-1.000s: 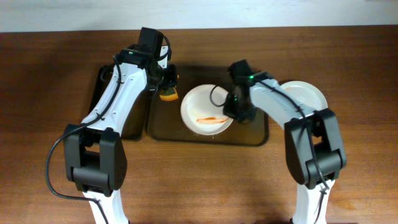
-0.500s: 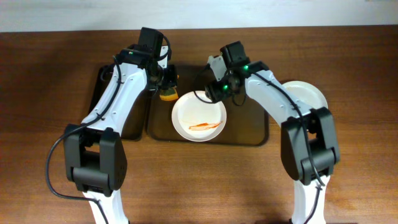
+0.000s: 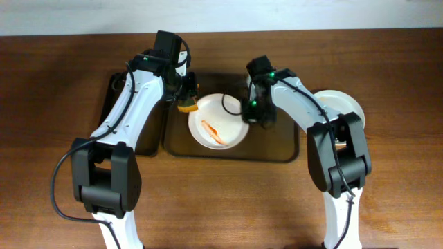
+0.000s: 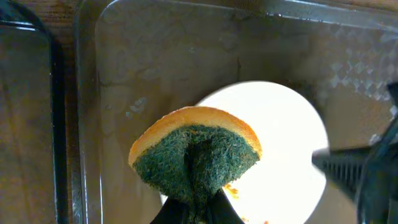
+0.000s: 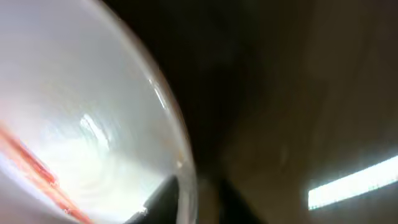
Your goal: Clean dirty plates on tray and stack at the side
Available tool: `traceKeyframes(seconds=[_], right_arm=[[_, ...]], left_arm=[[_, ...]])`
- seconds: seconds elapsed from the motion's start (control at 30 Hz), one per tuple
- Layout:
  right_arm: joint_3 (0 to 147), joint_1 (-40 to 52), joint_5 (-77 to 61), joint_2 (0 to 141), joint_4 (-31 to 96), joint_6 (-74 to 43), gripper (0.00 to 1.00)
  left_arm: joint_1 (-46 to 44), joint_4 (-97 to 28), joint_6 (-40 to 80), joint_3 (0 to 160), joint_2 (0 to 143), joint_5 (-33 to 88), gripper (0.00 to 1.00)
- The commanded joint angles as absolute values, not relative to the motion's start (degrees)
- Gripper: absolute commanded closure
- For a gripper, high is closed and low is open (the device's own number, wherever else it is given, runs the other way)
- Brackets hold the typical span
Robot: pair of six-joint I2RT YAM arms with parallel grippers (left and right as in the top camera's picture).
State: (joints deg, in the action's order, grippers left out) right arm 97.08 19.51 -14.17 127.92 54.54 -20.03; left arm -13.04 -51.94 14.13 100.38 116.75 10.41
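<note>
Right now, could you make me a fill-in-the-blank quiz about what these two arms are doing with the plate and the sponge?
1. The left end effector is shut on a sponge whose scouring side is ___.
2. The right end effector is letting go of the rim of the dirty plate, which is streaked with ___ sauce.
3. A second plate lies outside the dark brown tray, beside the ___ arm.

Missing words: green; orange-red; right.

The left arm (image 3: 131, 104) and right arm (image 3: 304, 111) have white links and bulky black joints. A black cable (image 3: 54, 183) loops off the left; a green light (image 3: 275, 72) dots the right.
</note>
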Motion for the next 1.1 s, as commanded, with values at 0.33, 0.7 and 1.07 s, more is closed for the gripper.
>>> traceKeyframes(seconds=[0.33, 0.7, 1.07], right_arm=[[99.8, 17.9, -12.9, 128.0, 51.4, -3.4, 0.60], [95.8, 17.5, -16.2, 128.0, 51.2, -18.2, 0.96], [86.2, 14.5, -25.5, 128.0, 40.7, -23.0, 0.96]], left_arm=[[-13.0, -51.9, 13.1, 100.2, 117.1, 10.1, 1.00], [-13.0, -51.7, 9.1, 100.2, 118.0, 10.1, 1.00], [-13.0, -50.6, -1.8, 100.2, 126.9, 18.0, 1.00]])
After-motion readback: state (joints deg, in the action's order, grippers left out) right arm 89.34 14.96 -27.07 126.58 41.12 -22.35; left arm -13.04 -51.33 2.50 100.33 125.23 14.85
